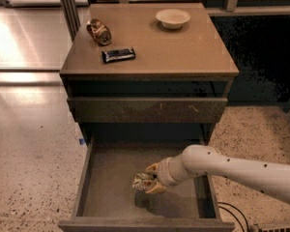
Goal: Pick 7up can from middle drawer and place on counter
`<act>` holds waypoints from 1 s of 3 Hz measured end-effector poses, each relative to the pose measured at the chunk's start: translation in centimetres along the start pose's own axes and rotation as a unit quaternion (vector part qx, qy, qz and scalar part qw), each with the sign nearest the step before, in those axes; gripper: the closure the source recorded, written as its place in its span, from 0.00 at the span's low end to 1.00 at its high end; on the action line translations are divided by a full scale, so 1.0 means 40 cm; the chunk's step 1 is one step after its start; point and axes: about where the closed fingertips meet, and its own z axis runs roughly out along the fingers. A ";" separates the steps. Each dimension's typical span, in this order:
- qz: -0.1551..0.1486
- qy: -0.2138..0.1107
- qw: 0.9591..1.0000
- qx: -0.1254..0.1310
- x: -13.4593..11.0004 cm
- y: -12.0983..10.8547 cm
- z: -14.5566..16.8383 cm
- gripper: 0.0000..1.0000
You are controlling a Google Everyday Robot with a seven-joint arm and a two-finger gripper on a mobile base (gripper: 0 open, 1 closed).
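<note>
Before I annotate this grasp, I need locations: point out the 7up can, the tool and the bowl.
7up can [139,181]: camera view, its dented side.
tool [149,179]: camera view, between its fingertips, shut on the can inside the middle drawer [111,178].
bowl [173,17]: camera view, its bare inside.

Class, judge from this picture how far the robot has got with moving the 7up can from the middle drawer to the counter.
Done: the middle drawer stands open, the claw inside it. In hand: the claw looks closed on the 7up can near the drawer floor. Left: lifting it out and setting it on the counter, beside the bowl, bar and brownish can.
</note>
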 end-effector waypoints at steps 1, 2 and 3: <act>-0.029 -0.016 0.999 0.010 -0.116 0.000 -0.118 1.00; -0.071 -0.004 0.997 0.031 -0.245 -0.023 -0.234 1.00; -0.108 -0.007 0.993 0.051 -0.379 -0.068 -0.359 1.00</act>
